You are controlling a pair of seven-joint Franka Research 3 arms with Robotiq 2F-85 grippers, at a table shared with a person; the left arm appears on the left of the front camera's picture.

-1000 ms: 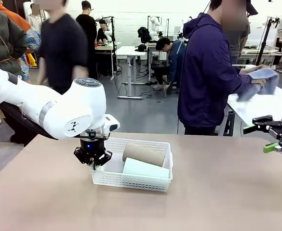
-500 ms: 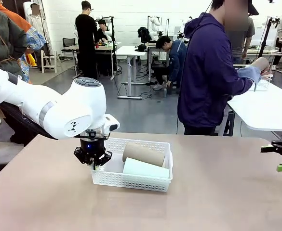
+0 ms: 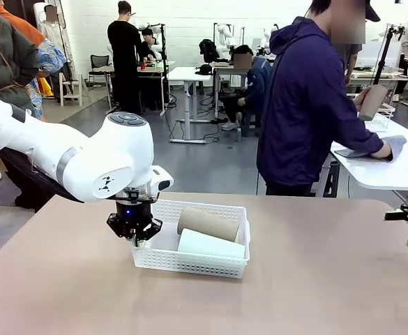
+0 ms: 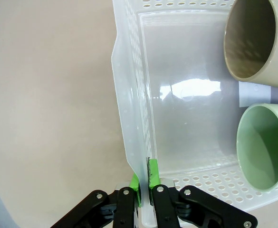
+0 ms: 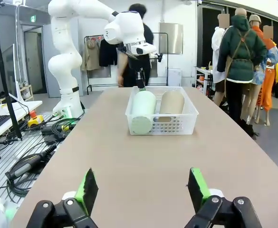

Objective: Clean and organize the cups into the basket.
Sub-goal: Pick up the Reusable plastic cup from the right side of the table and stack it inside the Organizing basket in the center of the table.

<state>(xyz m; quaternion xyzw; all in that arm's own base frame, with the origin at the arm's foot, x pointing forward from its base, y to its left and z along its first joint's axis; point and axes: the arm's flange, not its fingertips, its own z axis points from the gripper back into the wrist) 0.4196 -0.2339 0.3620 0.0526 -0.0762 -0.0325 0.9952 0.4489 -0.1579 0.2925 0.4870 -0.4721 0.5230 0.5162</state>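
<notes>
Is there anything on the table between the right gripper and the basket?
Nothing visible: bare table runs from the open right gripper to the basket. The left gripper, shut on the basket's far end wall, is beyond it, not in the way.

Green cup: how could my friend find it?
Find the brown table, then the white basket on it. Two cups lie sideways inside. The green cup is the front one, pale mint, while the brown cup behind is tan.
</notes>
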